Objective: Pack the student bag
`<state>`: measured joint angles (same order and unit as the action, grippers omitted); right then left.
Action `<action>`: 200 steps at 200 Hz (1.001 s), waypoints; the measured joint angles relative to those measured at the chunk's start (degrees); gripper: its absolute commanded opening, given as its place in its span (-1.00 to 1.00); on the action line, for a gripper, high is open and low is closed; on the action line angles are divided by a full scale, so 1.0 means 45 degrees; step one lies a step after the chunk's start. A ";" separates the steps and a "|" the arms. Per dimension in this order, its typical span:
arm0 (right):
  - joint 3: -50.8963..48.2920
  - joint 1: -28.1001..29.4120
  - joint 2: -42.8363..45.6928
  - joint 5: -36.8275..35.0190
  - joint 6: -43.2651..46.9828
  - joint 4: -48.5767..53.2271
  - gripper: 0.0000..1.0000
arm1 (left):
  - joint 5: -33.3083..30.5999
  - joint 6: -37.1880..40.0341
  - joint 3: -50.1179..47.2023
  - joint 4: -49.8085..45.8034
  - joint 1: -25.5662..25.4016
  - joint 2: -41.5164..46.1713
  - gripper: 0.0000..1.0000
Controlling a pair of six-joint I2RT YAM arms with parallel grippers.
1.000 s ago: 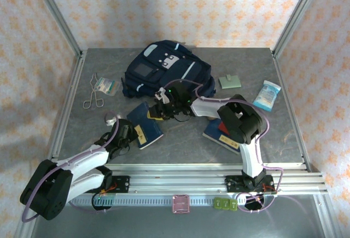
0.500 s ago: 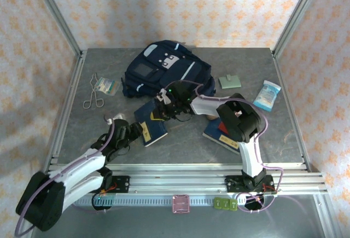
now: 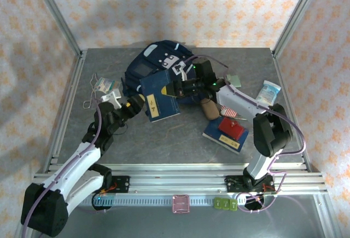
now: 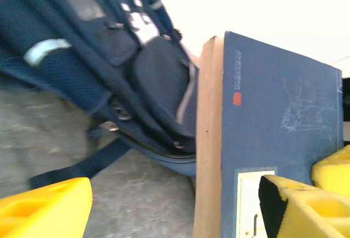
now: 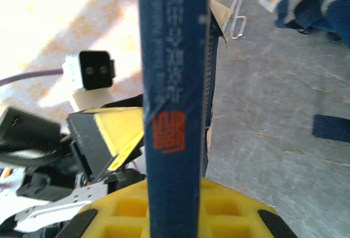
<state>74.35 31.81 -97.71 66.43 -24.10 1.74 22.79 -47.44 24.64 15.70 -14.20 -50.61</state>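
R fingers [image 5: 109, 221] clamp blue book [image 3: 161, 97], hiding pt of student bag [image 3: 156, 63].

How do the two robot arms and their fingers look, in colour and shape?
The left arm and the right arm have white links and bulky black joints. A lilac cable runs along each. The fingers are blocky, yellow with black trim, with a grid of recesses.

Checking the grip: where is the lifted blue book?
Top view, left of centre: the blue book is held just before the student bag by the right gripper, open left gripper at its left edge.
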 measured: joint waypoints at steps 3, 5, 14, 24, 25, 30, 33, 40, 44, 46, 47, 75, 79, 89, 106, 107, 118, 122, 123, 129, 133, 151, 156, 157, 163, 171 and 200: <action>0.0000 0.0000 0.0039 0.0112 0.0019 -0.0005 -1.00 | 0.0223 0.0005 0.0063 0.0219 0.0000 -0.0146 0.60; 0.0000 0.0000 0.0053 0.0194 0.0039 -0.0010 -1.00 | 0.0316 0.0000 0.0078 0.0296 0.0000 -0.0199 0.60; 0.0000 0.0005 0.0112 0.0534 0.0053 -0.0005 -1.00 | 0.0806 -0.0005 0.0180 0.0733 0.0000 -0.0471 0.60; -0.0015 0.0005 0.0160 0.0976 0.0131 -0.0005 -1.00 | 0.1326 -0.0010 0.0243 0.1180 0.0000 -0.0748 0.60; -0.0019 0.0005 0.0160 0.0996 0.0141 -0.0010 -1.00 | 0.1360 -0.0005 0.0248 0.1214 0.0000 -0.0767 0.60; -0.0039 0.0005 0.0194 0.1166 0.0194 0.0005 -1.00 | 0.1617 -0.0015 0.0253 0.1428 0.0000 -0.0879 0.60; -0.0053 0.0005 0.0214 0.1253 0.0223 0.0015 -1.00 | 0.1763 -0.0015 0.0253 0.1545 0.0000 -0.0923 0.60; -0.0073 0.0005 0.0272 0.1409 0.0335 0.0087 -1.00 | 0.2093 -0.0073 0.0253 0.1841 0.0000 -0.1049 0.59; -0.0073 0.0005 0.0316 0.1491 0.0423 0.0146 -1.00 | 0.2346 -0.0141 0.0253 0.2098 0.0000 -0.1146 0.59; -0.0073 0.0005 0.0335 0.1540 0.0432 0.0165 -1.00 | 0.2433 -0.0155 0.0253 0.2171 0.0000 -0.1171 0.58; -0.0078 0.0005 0.0340 0.1549 0.0437 0.0170 -1.00 | 0.2511 -0.0160 0.0253 0.2244 0.0000 -0.1195 0.58; -0.0078 0.0005 0.0491 0.1821 0.0661 0.0233 -1.00 | 0.3837 -0.0704 0.0253 0.3769 0.0000 -0.1554 0.29; -0.0078 0.0005 0.0491 0.1826 0.0661 0.0233 -1.00 | 0.3963 -0.0767 0.0253 0.3900 0.0000 -0.1574 0.19; -0.0087 0.0005 0.0491 0.1860 0.0656 0.0223 -0.98 | 0.4255 -0.1020 0.0253 0.4216 0.0000 -0.1598 -0.20; -0.0087 -0.0058 0.0491 0.1875 0.0612 0.0092 -0.74 | 0.4648 -0.1166 0.0233 0.4566 0.0107 -0.1681 -0.84; -0.0087 -0.0063 0.0491 0.1875 0.0612 0.0092 -0.71 | 0.4668 -0.1175 0.0233 0.4600 0.0107 -0.1685 -0.87; -0.0126 -0.0087 0.0461 0.1797 0.0495 0.0097 -0.53 | 0.4945 -0.1234 0.0233 0.4920 0.0092 -0.1705 -1.00; -0.0146 -0.0102 0.0461 0.1773 0.0389 0.0078 -0.46 | 0.5003 -0.1277 0.0228 0.5003 0.0092 -0.1700 -1.00; -0.0151 -0.0117 0.0461 0.1773 0.0364 0.0078 -0.44 | 0.5017 -0.1282 0.0228 0.5003 0.0092 -0.1700 -1.00; -0.0180 -0.0131 0.0461 0.1753 0.0238 -0.0005 -0.35 | 0.5090 -0.1277 0.0228 0.5090 0.0092 -0.1705 -1.00; -0.0194 -0.0170 0.0461 0.1768 0.0243 -0.0117 -0.29 | 0.5110 -0.1336 0.0228 0.5115 0.0092 -0.1724 -1.00; -0.0291 -0.0204 0.0481 0.1700 -0.0219 -0.0612 -0.14 | 0.5061 -0.1598 0.0209 0.5333 0.0092 -0.1831 -1.00; -0.0355 -0.0204 0.0500 0.1695 -0.0355 -0.0787 -0.13 | 0.4969 -0.1705 0.0189 0.5479 0.0092 -0.1885 -1.00; -0.0379 -0.0204 0.0515 0.1681 -0.0403 -0.0850 -0.12 | 0.4930 -0.1749 0.0180 0.5532 0.0092 -0.1909 -1.00; -0.0491 -0.0209 0.0573 0.1656 -0.0525 -0.1054 -0.11 | 0.4770 -0.1894 0.0155 0.5717 0.0092 -0.1987 -1.00; -0.0758 -0.0228 0.0714 0.1588 -0.0826 -0.1481 -0.09 | 0.4498 -0.2181 0.0112 0.6042 0.0092 -0.2137 -1.00; -0.2448 -0.0277 0.1613 0.1224 -0.2312 -0.3769 -0.01 | 0.3220 -0.3453 0.0039 0.8029 0.0073 -0.3099 -1.00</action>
<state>63.33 30.57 -90.45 71.94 -34.50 -15.22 37.28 -62.98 24.82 51.83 -13.87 -64.55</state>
